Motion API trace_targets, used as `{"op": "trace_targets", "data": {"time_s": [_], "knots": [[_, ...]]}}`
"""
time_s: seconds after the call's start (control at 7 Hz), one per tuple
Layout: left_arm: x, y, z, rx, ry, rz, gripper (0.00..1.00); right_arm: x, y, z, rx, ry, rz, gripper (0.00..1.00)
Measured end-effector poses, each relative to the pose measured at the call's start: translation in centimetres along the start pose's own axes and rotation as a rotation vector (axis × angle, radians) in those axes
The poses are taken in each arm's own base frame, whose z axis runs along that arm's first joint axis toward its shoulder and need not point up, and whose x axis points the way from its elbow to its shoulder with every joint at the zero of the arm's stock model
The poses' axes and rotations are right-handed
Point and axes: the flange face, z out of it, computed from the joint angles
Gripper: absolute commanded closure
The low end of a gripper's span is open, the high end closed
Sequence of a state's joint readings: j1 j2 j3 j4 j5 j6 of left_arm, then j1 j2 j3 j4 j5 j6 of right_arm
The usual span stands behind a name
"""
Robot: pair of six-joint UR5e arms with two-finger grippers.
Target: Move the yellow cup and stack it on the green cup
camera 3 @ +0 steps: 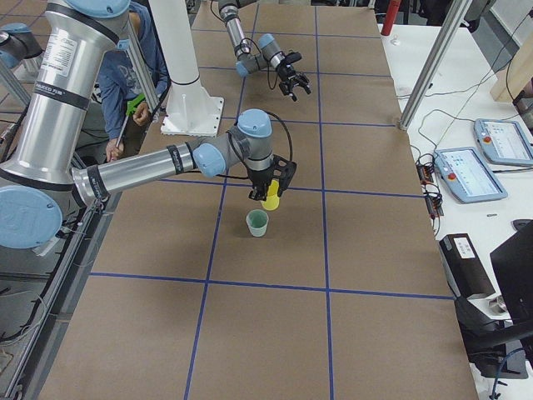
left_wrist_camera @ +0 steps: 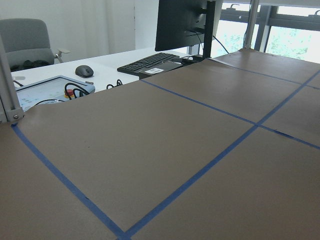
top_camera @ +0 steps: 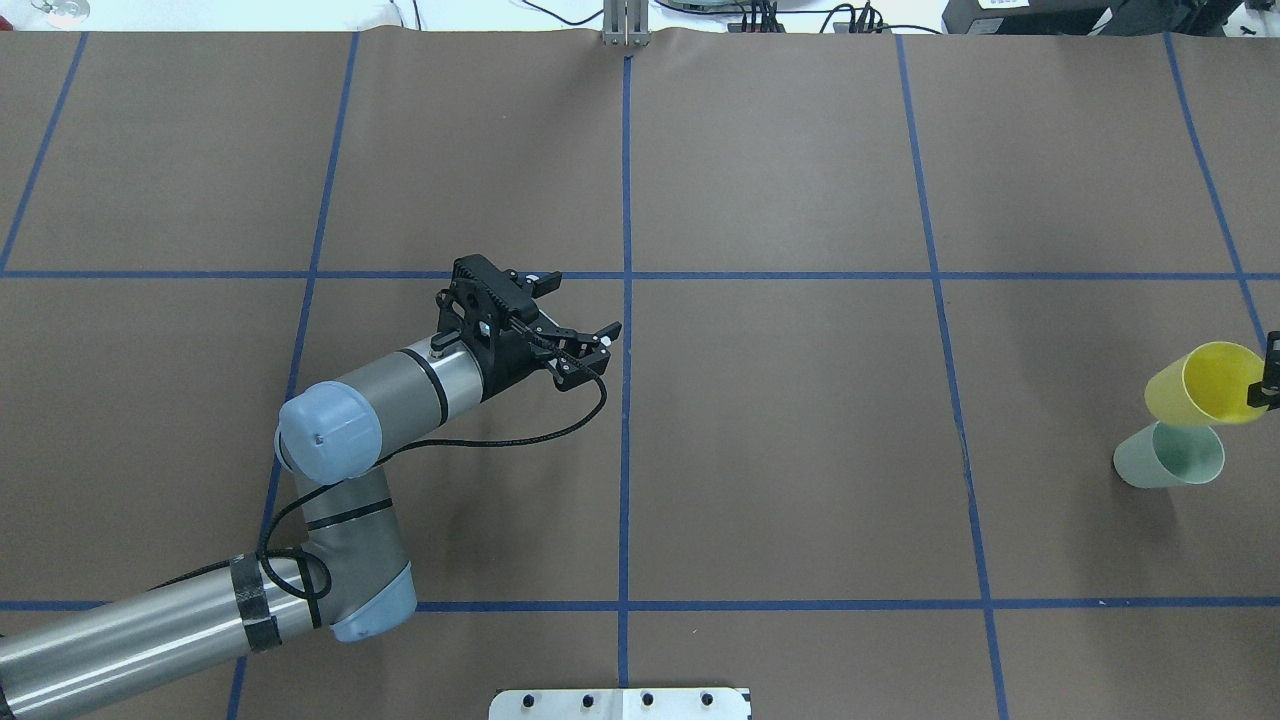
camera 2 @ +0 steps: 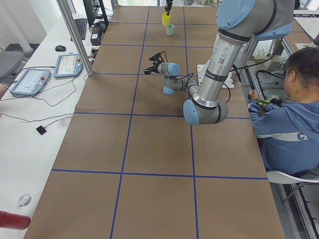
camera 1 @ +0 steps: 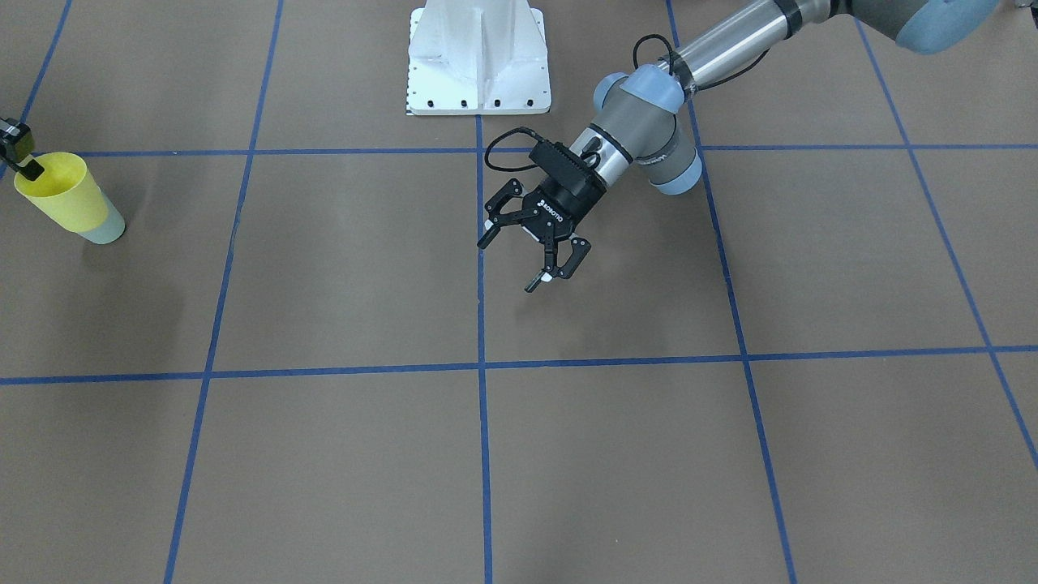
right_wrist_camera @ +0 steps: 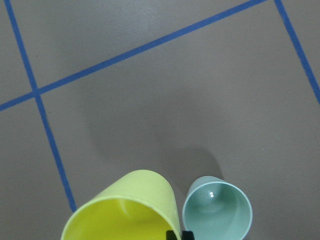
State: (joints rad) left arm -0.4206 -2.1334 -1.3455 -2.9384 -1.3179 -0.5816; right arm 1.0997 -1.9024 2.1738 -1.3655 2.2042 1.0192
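The yellow cup (top_camera: 1205,385) hangs tilted in the air, pinched at its rim by my right gripper (top_camera: 1268,382) at the table's far right. The green cup (top_camera: 1168,455) stands upright on the table right beside and below it; the two are not nested. In the right wrist view the yellow cup (right_wrist_camera: 122,210) is left of the green cup (right_wrist_camera: 217,212). In the front view the yellow cup (camera 1: 61,195) overlaps the green cup (camera 1: 107,231). My left gripper (top_camera: 585,308) is open and empty near the table's middle, also in the front view (camera 1: 511,261).
The brown table cover has a grid of blue tape lines (top_camera: 627,400). The robot's white base plate (camera 1: 478,61) sits at the near-robot edge. A seated person (camera 2: 284,114) is beside the table. Teach pendants (camera 2: 30,79) lie on the side desk.
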Motion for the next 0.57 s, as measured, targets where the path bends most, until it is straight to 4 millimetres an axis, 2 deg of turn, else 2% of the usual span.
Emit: {"op": "trace_targets", "data": {"time_s": [0.57], "knots": [[-0.1, 0.4, 0.2, -0.005, -0.006, -0.022, 0.01, 2.0, 0.1, 2.4, -0.075, 0.024, 0.004, 1.0]]}}
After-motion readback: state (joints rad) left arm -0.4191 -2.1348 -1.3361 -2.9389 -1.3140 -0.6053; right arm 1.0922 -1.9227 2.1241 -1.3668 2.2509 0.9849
